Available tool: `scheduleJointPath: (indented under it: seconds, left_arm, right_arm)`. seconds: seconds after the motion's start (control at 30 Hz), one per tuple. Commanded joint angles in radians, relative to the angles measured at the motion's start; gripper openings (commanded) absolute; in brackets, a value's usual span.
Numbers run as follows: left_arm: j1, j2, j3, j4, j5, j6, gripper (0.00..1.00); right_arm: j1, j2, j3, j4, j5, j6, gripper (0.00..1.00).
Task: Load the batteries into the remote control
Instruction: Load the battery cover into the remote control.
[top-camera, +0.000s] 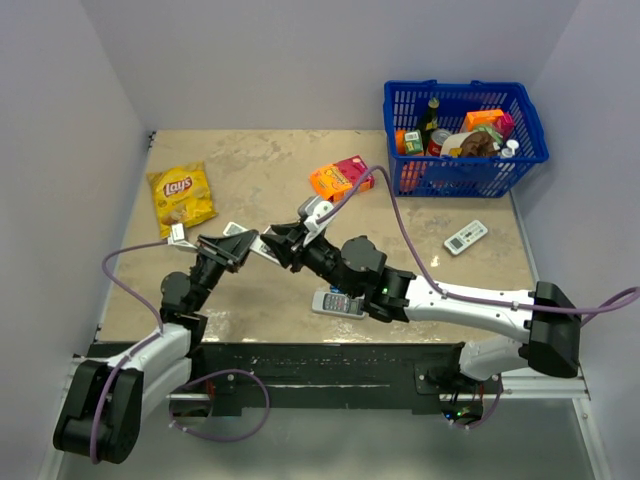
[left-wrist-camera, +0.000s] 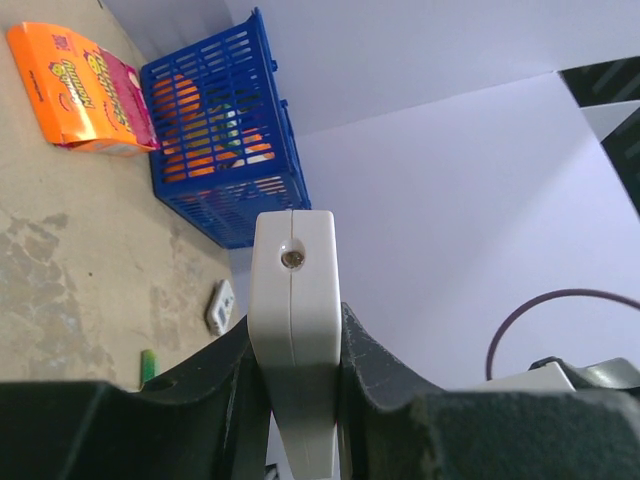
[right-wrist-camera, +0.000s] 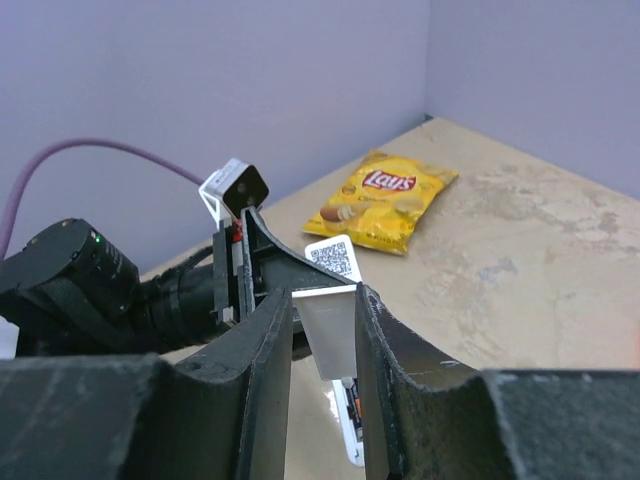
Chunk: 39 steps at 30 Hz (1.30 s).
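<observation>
The left arm (top-camera: 165, 340) reaches in from the near left, its left gripper (left-wrist-camera: 295, 330) clamped on the remote control (left-wrist-camera: 293, 260). The right arm (top-camera: 470, 300) stretches leftward, and the right gripper (right-wrist-camera: 322, 298) pinches a thin white piece (right-wrist-camera: 330, 345). The two grippers nearly meet.

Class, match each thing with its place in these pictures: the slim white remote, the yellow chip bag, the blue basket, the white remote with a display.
Things:
1. remote control
2. yellow chip bag
3. blue basket
4. display remote

Places:
A. back right corner of the table
B. clamped in the left gripper
C. flat on the table, just in front of the blue basket
D. back left part of the table

Pairs: 1-B, 2-D, 3-A, 4-C
</observation>
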Motion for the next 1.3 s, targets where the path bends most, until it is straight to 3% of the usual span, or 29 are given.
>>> scheduleJointPath:
  seconds: [0.0,0.53,1.27]
  left_arm:
    - [0.005,-0.026,-0.069,0.058,-0.013,-0.130,0.00]
    - [0.005,-0.108,0.006,-0.103,0.062,-0.285,0.00]
    - [0.003,-0.118,0.018,-0.091,0.106,-0.372,0.00]
  right_arm:
    - [-0.004,-0.018,-0.034,0.219,-0.029,-0.038,0.03]
    - [-0.023,0.013,-0.106,0.417,-0.142,-0.079,0.01]
    - [-0.033,0.090,-0.160,0.515,-0.185,-0.072,0.00]
